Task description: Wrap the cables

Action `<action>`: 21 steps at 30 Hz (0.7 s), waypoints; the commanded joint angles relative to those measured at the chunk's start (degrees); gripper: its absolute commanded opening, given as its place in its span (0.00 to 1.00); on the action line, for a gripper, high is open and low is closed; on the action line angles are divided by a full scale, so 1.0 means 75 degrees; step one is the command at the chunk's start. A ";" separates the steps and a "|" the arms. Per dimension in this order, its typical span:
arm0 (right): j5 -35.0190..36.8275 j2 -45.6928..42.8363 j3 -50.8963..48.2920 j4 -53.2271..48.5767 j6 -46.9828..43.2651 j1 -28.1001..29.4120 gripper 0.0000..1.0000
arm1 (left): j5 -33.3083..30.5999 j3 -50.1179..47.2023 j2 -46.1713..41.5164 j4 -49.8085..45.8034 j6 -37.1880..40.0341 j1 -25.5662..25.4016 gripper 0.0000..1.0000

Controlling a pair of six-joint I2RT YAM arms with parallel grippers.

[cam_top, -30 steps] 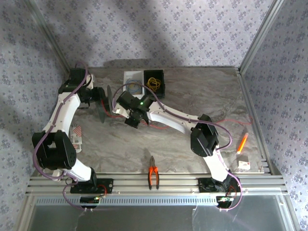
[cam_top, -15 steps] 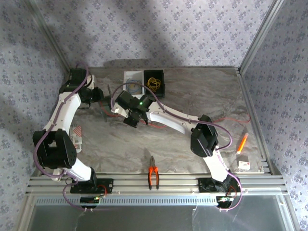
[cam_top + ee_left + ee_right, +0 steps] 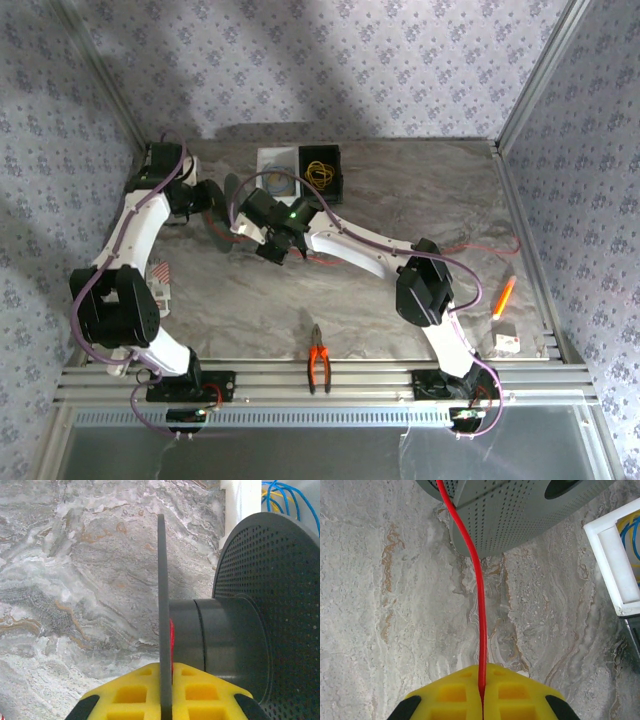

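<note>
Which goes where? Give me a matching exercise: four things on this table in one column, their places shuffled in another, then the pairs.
Things
1. thin red wire
2. black perforated round spool
3. orange-handled pliers
4. yellow wire coil

Places
A. inside the black box at the far side of the table
B. flange clamped by the left gripper
C. lying flat near the table's near edge
D. pinched in the right gripper

Pairs: 1-D, 2-B, 3-C, 4-A
</note>
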 commanded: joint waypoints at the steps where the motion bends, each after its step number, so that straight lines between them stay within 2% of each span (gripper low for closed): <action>1: -0.0156 0.0045 -0.0119 -0.0113 0.0060 0.0051 0.00 | -0.0241 -0.0021 0.0327 -0.0360 0.0163 -0.0089 0.00; 9: -0.0581 -0.0001 -0.0320 0.0017 0.0125 0.0032 0.02 | -0.0312 0.0031 0.0393 -0.0354 0.0265 -0.0150 0.00; 11: -0.0916 -0.0072 -0.0440 0.0098 0.0125 -0.0005 0.14 | -0.0221 0.0189 0.0371 -0.0421 0.0309 -0.0158 0.00; 15: -0.2018 -0.0497 -0.0845 0.0419 0.0024 -0.0227 0.61 | -0.0123 0.0680 0.0215 -0.0620 0.0415 -0.0163 0.00; 17: -0.2602 -0.0839 -0.1091 0.0589 -0.0174 -0.0366 0.78 | -0.0130 0.0881 0.0042 -0.0656 0.0451 -0.0165 0.00; 19: -0.3181 -0.1291 -0.1424 0.0743 -0.0305 -0.0568 0.88 | -0.0123 0.1179 -0.0089 -0.0756 0.0495 -0.0156 0.00; 21: -0.3772 -0.1788 -0.1835 0.0956 -0.0367 -0.0838 0.92 | -0.0076 0.1481 -0.0141 -0.0889 0.0541 -0.0159 0.00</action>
